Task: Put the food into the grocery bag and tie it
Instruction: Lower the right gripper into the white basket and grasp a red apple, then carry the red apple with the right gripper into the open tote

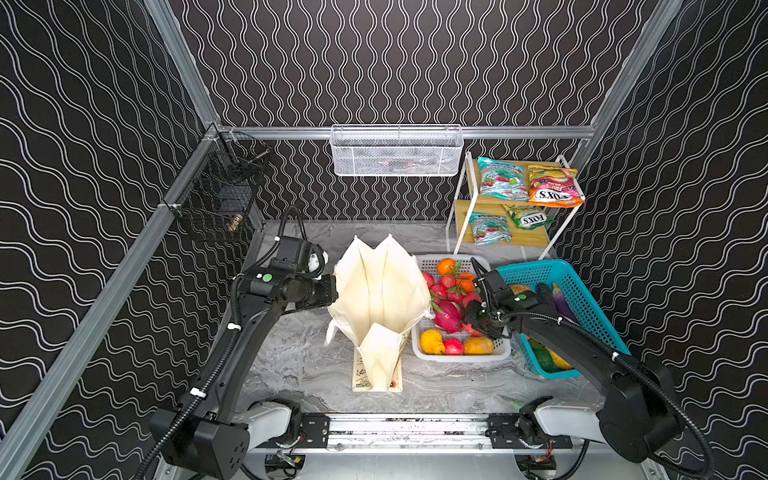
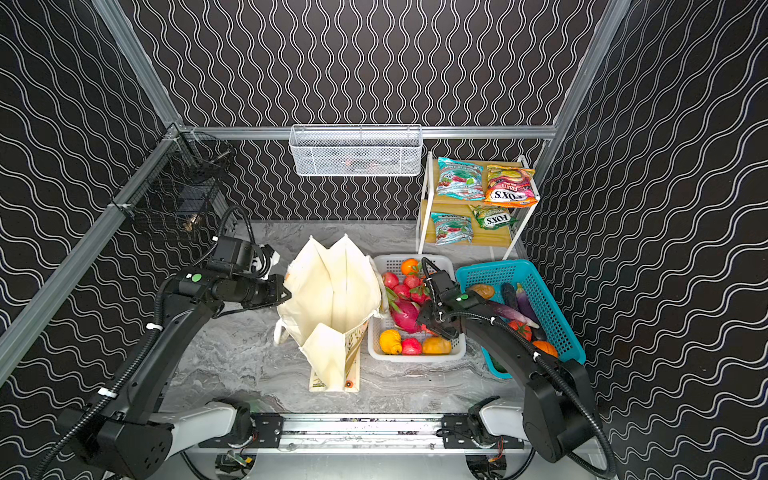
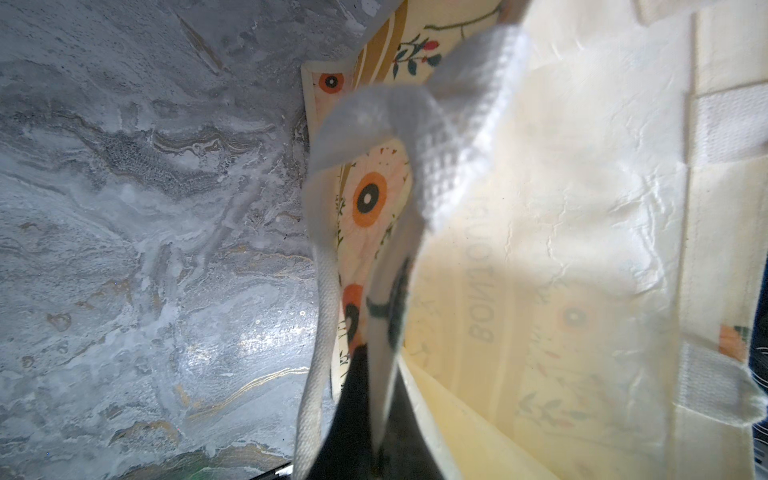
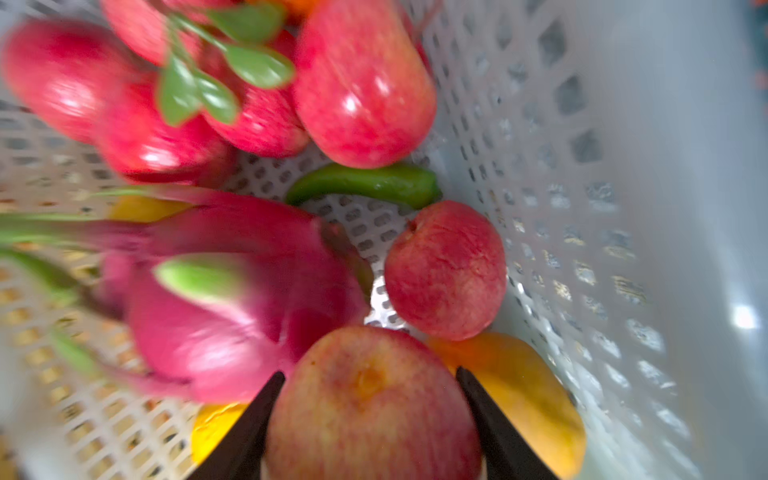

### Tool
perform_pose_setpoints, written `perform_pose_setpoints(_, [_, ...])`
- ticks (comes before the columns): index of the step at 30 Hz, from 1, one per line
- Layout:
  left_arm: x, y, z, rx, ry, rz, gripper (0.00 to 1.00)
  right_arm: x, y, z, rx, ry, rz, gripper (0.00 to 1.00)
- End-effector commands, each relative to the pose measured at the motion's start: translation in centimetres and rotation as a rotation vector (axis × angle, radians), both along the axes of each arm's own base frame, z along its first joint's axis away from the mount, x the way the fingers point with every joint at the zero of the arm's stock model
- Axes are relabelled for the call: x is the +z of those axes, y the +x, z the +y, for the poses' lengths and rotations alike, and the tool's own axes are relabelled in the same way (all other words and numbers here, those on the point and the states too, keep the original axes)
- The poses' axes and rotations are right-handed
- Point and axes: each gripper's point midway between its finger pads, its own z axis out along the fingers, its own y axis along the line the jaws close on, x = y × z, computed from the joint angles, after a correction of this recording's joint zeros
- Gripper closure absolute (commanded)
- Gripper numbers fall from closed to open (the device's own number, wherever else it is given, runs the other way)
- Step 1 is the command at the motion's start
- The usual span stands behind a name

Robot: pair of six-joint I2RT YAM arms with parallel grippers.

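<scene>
The left gripper [image 1: 333,287] clamps the bag [image 1: 380,291] rim; the right gripper [image 4: 370,376], beside the bag, straddles an apple [image 4: 374,419] part-open, hold unclear, so the glossy apple may squirt free.

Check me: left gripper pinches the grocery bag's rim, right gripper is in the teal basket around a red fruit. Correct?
Wrong basket: the right gripper is in the white basket, not the teal basket; the right wrist view shows white perforated walls around it. Rest stands: the left gripper pinches the rim of the grocery bag, and the red fruit sits between the right jaws.
</scene>
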Motion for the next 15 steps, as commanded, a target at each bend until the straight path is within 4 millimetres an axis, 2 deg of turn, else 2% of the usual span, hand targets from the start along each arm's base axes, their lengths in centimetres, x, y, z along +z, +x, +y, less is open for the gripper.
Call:
perform_pose_setpoints(1, [-0.2,-0.1,-0.1,-0.018,0.008,0.003,1.0,1.4,-0.2,-0.9,-0.011,-0.034,-0.018,0.42])
perform_pose_setpoints(5, [-0.2,0.2,-0.1,-0.019,0.009,0.002,1.0,3.7,-0.3,-1.4,-0.014,-0.046,-0.054,0.42])
perform_pose_setpoints(8, [-0.2,0.3,-0.2,-0.026,0.01,0.002,1.0,7.7,0.5,-1.3,-0.003,-0.034,-0.136,0.42])
perform_pose_setpoints(10, [-0.2,0.4,-0.2,-0.026,0.008,0.001,1.0,11.0,1.3,-0.8,0.026,-0.006,-0.216,0.42])
perform_pose_setpoints(15, [-0.1,0.7,-0.4,-0.035,0.004,0.001,1.0,22.2,3.7,2.6,0.148,0.143,-0.48,0.42])
